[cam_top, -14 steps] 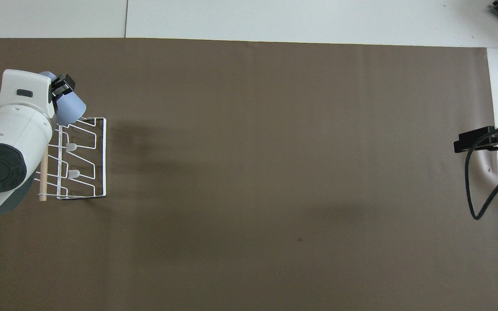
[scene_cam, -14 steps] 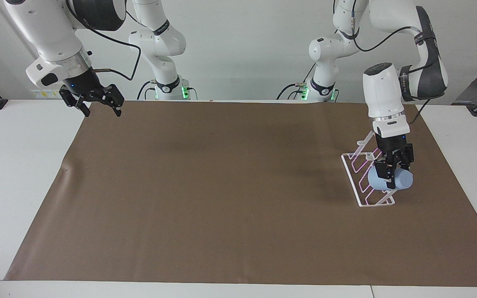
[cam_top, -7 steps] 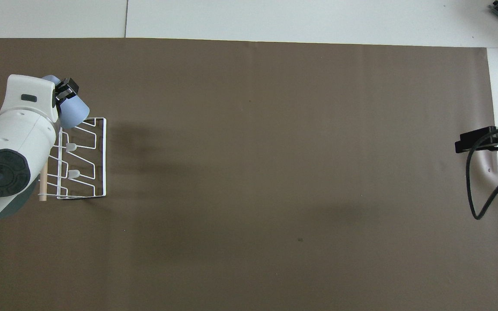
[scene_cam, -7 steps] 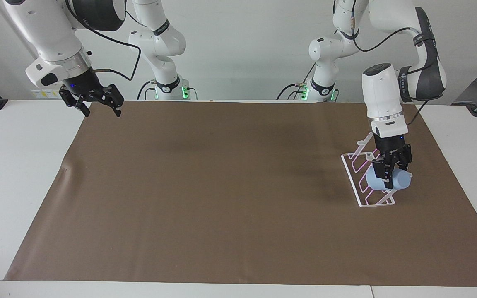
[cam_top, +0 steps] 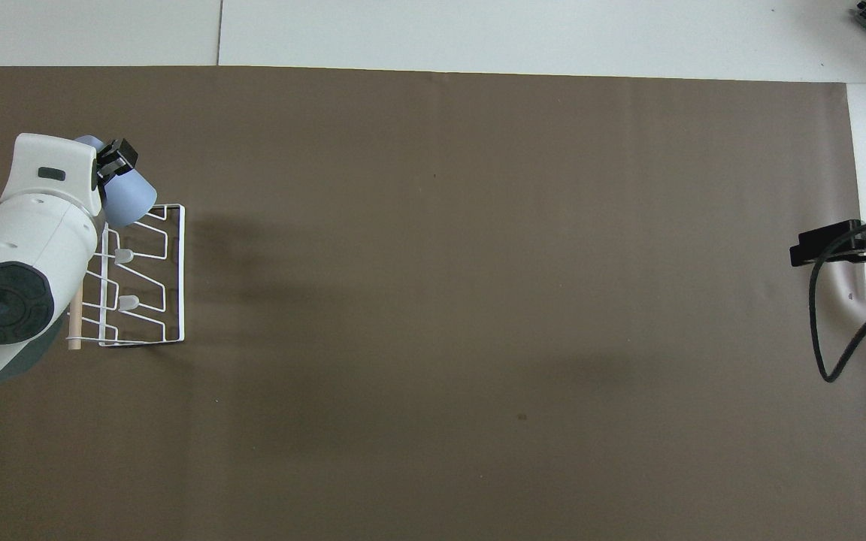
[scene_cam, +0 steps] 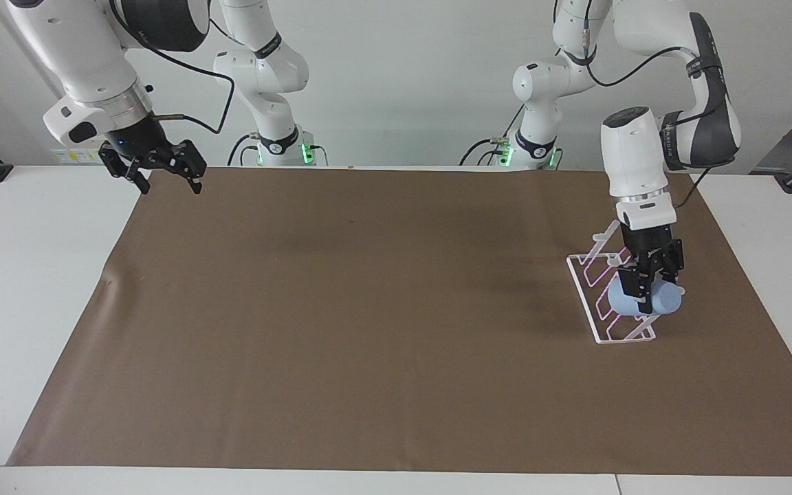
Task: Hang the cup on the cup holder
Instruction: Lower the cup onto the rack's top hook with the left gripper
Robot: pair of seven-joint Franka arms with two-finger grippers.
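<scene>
Rack (scene_cam: pixel 609 302) on brown mat (scene_cam: pixel 368 330), right of facing frame, toward left arm's end of table. Cup (scene_cam: pixel 626 300) tipped on its side at rack's lower end, left gripper (scene_cam: pixel 652 282) straddling it from above. Right gripper (scene_cam: pixel 155 165) upper left of facing frame, over mat corner, well apart.

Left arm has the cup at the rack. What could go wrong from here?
1. The cup lies sideways at the cup holder's outermost prong, the one farthest from the robots; whether the prong is inside it is unclear. Released, it could roll onto the brown mat.
2. The left gripper straddles the cup among the thin wires, so lifting away could snag and shift the light rack.
The right gripper waits, open, over its own end.
</scene>
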